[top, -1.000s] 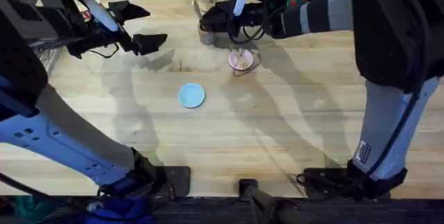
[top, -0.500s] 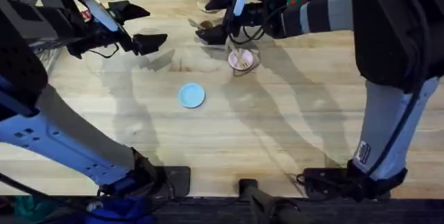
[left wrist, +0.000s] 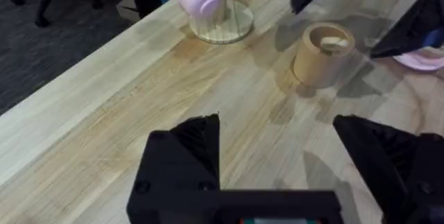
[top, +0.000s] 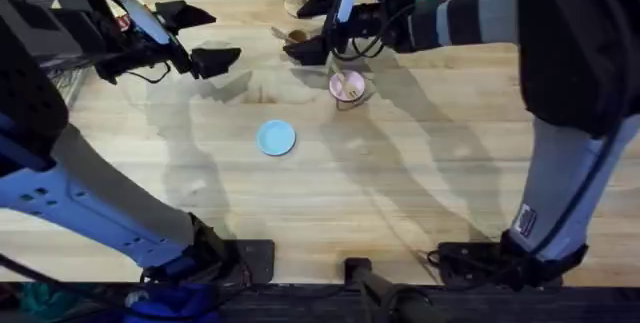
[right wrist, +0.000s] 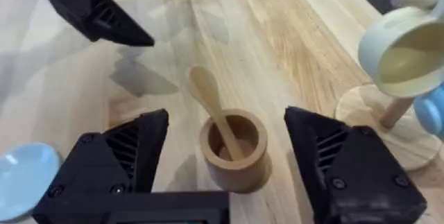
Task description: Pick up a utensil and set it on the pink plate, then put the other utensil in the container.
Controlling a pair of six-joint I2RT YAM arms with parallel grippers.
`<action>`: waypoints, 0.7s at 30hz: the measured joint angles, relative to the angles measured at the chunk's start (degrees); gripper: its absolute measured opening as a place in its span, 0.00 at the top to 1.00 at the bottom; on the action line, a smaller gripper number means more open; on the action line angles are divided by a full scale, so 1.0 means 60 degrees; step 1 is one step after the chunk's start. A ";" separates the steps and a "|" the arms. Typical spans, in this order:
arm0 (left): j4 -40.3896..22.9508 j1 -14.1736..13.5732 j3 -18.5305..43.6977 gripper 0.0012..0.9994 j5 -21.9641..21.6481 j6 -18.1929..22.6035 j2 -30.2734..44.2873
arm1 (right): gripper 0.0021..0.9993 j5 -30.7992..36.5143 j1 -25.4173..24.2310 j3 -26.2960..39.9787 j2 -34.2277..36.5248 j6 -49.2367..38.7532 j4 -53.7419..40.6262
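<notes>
Though round-bowled, wooden spoon (right wrist: 216, 118) in cylindrical cup (right wrist: 234, 150).

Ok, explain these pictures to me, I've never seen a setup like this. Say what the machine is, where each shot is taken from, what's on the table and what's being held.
It is a robot with two jointed arms at a wooden table, each ending in a two-fingered claw. One picture comes from a camera fixed above the table. The other two come from cameras on the wrists, each looking past its own claw.

From above, the left claw hangs open over bare wood at the far left. The right claw is open around a tan cup at the far edge.

On the table: a blue plate, a pink plate with a wooden fork on it, and a stand holding pastel cups. The right wrist view shows a wooden spoon leaning in the cup, bowl end up.

Neither claw holds anything.
</notes>
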 joint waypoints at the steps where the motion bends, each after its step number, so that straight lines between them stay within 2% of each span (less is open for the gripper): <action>1: -0.0008 0.0000 0.0000 0.01 -0.0029 -0.0105 -0.0093 | 0.00 0.0005 -0.0016 -0.0031 -0.0173 -0.0005 -0.0204; 5: -0.0255 0.0000 0.0000 0.01 -0.0413 -0.0609 -0.0976 | 0.00 0.0022 -0.0113 -0.0046 -0.1110 -0.0024 -0.1279; 11: -0.1138 0.0000 0.0000 0.01 -0.1219 -0.1662 -0.3234 | 0.00 0.0194 -0.0559 -0.0046 -0.2683 -0.0039 -0.3864; 21: -0.3725 -0.0002 0.0000 0.01 -0.2962 -0.2973 -0.6697 | 0.00 0.2044 -0.1317 -0.0046 -0.5669 -0.0039 -0.7875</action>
